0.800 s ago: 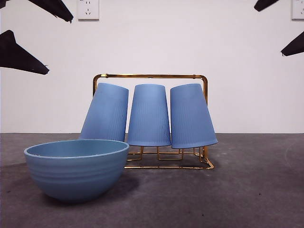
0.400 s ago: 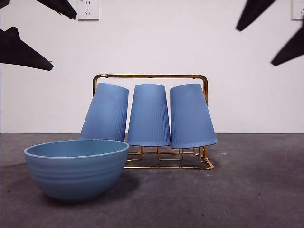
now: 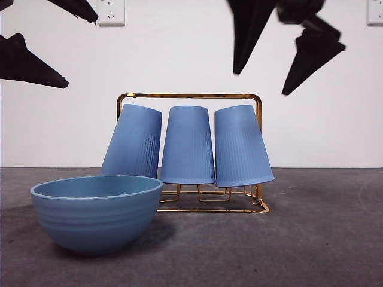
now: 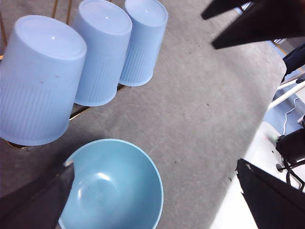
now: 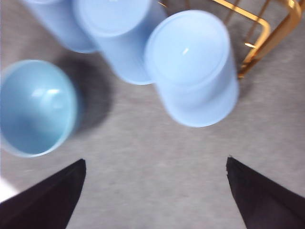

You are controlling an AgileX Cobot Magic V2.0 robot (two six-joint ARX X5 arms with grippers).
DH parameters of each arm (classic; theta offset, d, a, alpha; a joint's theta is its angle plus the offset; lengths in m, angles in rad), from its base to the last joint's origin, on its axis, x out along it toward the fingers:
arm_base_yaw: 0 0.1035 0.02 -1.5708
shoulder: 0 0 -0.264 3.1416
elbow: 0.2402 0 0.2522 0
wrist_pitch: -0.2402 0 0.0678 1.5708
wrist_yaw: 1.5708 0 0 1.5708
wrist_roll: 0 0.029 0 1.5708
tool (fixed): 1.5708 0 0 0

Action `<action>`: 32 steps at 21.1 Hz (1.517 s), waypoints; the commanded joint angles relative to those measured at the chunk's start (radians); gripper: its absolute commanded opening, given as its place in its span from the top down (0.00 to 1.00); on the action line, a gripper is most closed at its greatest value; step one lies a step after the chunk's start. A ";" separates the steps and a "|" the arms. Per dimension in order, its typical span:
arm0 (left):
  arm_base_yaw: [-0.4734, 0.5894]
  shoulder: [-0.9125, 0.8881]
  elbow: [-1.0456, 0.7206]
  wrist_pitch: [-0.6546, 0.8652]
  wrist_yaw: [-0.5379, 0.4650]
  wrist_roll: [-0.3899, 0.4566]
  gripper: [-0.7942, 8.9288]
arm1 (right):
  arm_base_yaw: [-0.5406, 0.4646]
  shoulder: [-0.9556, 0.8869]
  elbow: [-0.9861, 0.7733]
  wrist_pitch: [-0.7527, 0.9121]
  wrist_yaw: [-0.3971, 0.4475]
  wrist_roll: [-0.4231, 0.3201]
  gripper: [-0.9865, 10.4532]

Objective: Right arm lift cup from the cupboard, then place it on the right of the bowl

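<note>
Blue ribbed cup (image 3: 241, 146), inverted, occupies the right end of the gold wire cupboard (image 3: 190, 96) at frame centre, tilted, beside two identical cups (image 3: 188, 145). Right hand (image 3: 263, 72) hangs at upper right of the front view, above the cup and clear of it, fingers spread open, holding nothing. Left hand (image 3: 57, 51) sits at upper left, also open. Bowl (image 3: 96, 211) stands at lower left, in front of the leftmost cup. Desk (image 3: 311, 239) surface is grey and matte; a white wall (image 3: 179, 54) with a socket (image 3: 111, 11) lies behind.
</note>
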 commanded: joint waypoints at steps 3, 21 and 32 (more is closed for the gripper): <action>-0.011 0.009 0.022 0.011 0.007 0.005 0.31 | 0.048 0.170 0.196 -0.082 0.131 -0.027 0.50; -0.036 0.009 0.022 0.010 0.007 0.005 0.31 | 0.063 0.394 0.357 -0.081 0.194 -0.105 0.50; -0.036 0.009 0.022 0.010 0.007 0.005 0.31 | 0.063 0.394 0.357 -0.109 0.212 -0.069 0.68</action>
